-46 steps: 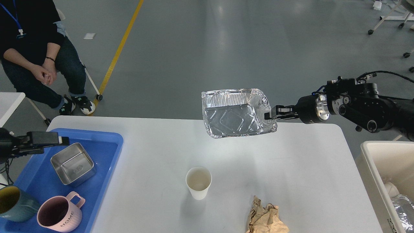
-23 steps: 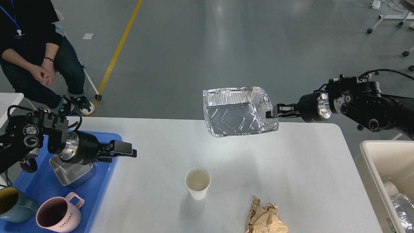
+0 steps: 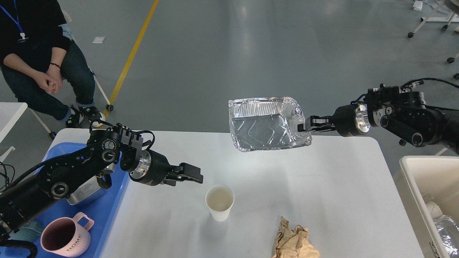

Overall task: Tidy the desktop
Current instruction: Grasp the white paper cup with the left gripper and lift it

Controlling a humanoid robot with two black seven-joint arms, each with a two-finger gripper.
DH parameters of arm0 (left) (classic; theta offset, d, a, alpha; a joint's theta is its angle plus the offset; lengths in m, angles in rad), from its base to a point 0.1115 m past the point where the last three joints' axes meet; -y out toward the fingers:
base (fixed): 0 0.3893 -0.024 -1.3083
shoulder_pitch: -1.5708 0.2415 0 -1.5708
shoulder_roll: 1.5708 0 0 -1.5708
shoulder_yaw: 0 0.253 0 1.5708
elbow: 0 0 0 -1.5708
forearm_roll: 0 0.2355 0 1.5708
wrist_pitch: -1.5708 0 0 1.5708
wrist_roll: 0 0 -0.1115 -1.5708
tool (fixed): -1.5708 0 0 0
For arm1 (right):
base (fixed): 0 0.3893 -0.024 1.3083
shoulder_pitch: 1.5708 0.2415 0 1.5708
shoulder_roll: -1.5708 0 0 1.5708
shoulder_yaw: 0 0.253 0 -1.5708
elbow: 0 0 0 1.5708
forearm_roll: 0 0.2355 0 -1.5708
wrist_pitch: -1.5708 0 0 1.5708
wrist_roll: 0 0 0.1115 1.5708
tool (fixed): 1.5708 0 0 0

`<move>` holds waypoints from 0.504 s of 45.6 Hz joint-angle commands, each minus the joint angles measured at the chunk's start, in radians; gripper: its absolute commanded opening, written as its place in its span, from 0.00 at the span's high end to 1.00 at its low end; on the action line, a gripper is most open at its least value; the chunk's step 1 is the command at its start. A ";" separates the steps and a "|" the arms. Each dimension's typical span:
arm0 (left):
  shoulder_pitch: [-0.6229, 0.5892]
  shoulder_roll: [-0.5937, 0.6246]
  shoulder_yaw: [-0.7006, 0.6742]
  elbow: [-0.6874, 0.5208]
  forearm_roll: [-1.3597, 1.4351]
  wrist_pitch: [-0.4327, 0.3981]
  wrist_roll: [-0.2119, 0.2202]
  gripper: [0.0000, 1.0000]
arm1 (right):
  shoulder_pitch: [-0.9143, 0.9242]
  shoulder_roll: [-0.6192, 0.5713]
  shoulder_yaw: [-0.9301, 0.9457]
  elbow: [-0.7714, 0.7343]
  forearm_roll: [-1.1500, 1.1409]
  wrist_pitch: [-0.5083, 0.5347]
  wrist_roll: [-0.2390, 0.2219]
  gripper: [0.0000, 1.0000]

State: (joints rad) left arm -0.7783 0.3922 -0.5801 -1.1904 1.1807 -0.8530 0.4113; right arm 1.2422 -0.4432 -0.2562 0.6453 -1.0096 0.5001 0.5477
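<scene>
Above the desktop's (image 3: 322, 186) far edge your right gripper (image 3: 304, 126) is clamped on the foil tray's (image 3: 267, 123) crumpled right rim. That thin rim could tear or slip, dropping the tray short of the bin (image 3: 412, 190). Left gripper (image 3: 195, 175), just left of the paper cup (image 3: 219, 201), holds nothing; its opening I cannot tell.

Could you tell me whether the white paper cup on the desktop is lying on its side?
No, the white paper cup stands upright on the desktop, with its open mouth facing up.
</scene>
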 commanded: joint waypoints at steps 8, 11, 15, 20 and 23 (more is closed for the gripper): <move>-0.015 -0.019 0.075 0.003 -0.001 -0.001 0.012 0.01 | -0.001 0.001 0.000 -0.001 0.000 -0.002 0.000 1.00; -0.010 -0.022 0.092 0.015 -0.001 0.000 0.011 0.01 | -0.001 0.001 0.000 -0.001 0.000 0.000 0.000 1.00; -0.004 -0.050 0.095 0.047 0.000 0.006 0.009 0.01 | -0.003 0.001 0.000 -0.001 0.000 -0.002 0.000 1.00; -0.004 -0.091 0.097 0.097 0.004 0.011 0.008 0.01 | -0.003 0.001 0.000 -0.001 0.000 -0.002 0.000 1.00; -0.006 -0.116 0.097 0.107 0.007 0.020 0.006 0.01 | -0.003 0.000 0.000 0.000 0.000 -0.002 0.000 1.00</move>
State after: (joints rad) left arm -0.7830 0.3185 -0.4843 -1.1118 1.1828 -0.8438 0.4199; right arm 1.2396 -0.4418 -0.2562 0.6442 -1.0095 0.4988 0.5477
